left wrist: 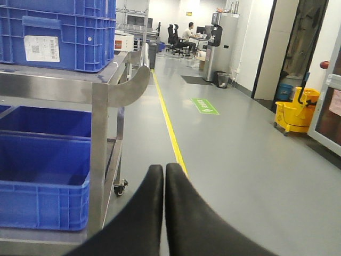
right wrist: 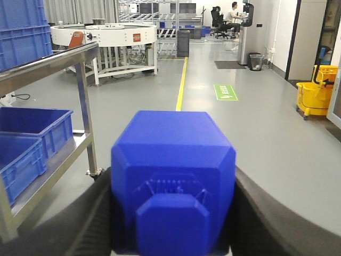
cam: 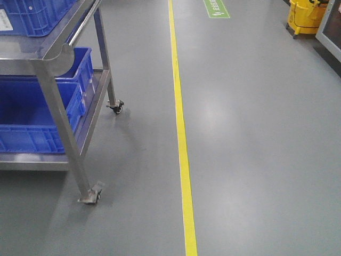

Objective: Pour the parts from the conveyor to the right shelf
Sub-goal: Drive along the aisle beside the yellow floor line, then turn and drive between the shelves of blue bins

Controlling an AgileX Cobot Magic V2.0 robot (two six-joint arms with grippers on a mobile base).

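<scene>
Part (right wrist: pixel 173 154) fills lower centre, clamped by right gripper (right wrist: pixel 173 213), hiding its fingertips; left gripper (left wrist: pixel 164 176) pinched closed, empty; shelf (cam: pixel 56 106) cropped at left.

We see the left shelf (cam: pixel 56 106) from three cameras. The front-facing one sits high, just right of the shelf, and tilts down at the floor (cam: pixel 256 133). The left wrist one is low and very near the shelf. It faces along the yellow floor line (left wrist: pixel 169 128) over the closed left gripper (left wrist: pixel 164 172). The right wrist one, with the shelf at its left, looks past the blue part (right wrist: pixel 173 154) clamped close in the right gripper (right wrist: pixel 173 213). All share the shelf, the line and the yellow mop bucket (cam: pixel 306 18).
</scene>
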